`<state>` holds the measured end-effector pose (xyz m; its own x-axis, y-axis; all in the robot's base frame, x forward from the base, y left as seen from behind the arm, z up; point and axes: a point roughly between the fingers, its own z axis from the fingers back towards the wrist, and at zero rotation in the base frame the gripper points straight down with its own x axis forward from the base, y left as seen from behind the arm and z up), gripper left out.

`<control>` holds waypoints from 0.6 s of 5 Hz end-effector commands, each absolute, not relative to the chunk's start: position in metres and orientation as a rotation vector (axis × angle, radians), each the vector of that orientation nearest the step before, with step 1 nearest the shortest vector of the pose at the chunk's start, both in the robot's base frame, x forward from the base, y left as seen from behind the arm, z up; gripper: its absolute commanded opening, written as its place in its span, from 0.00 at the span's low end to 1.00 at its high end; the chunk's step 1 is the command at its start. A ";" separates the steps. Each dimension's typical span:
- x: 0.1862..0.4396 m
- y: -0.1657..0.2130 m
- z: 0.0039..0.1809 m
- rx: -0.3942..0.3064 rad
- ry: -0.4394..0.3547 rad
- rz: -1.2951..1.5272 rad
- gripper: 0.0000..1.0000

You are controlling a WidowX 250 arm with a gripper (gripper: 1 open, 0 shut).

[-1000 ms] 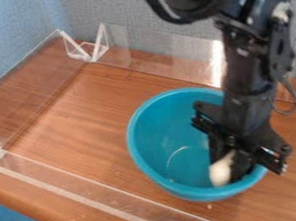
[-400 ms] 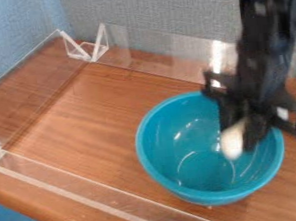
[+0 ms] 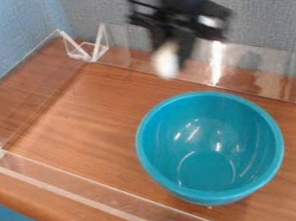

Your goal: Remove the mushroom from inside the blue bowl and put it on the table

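Over the surface point(image 3: 78, 125), beyond the bowl: your fingers point(image 3: 178, 22) hang in the air near the top of the view, dark and smeared by motion blur.
Fingers: clenched on the mushroom point(image 3: 168, 60); you have it in their grasp, though the blur hides the exact contact points.
Mushroom: off the surface and outside the bowl, a pale, blurred shape below the fingers; you cannot make out its cap clearly.
Bowl point(image 3: 186, 179): upright on the surface, glossy turquoise-blue and round, in the lower right of your view; you can see bright reflections on its inside.
Surface: reddish-brown wood grain, running around the bowl and away to the left.
Clear walls point(image 3: 110, 203): you see one crossing the near left part of the view and another along the far side.
White brackets point(image 3: 87, 46): one stands at the far left corner, and part of another shows at the left edge of your view.
Backdrop point(image 3: 88, 7): grey and textured behind the arm, turning bluish toward the left.
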<state>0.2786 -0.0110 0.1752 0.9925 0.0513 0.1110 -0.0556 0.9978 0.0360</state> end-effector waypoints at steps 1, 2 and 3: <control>0.262 0.036 0.167 0.054 -0.113 0.128 0.00; 0.257 0.075 0.150 0.062 -0.065 0.218 0.00; 0.261 0.068 0.134 0.063 -0.027 0.243 0.00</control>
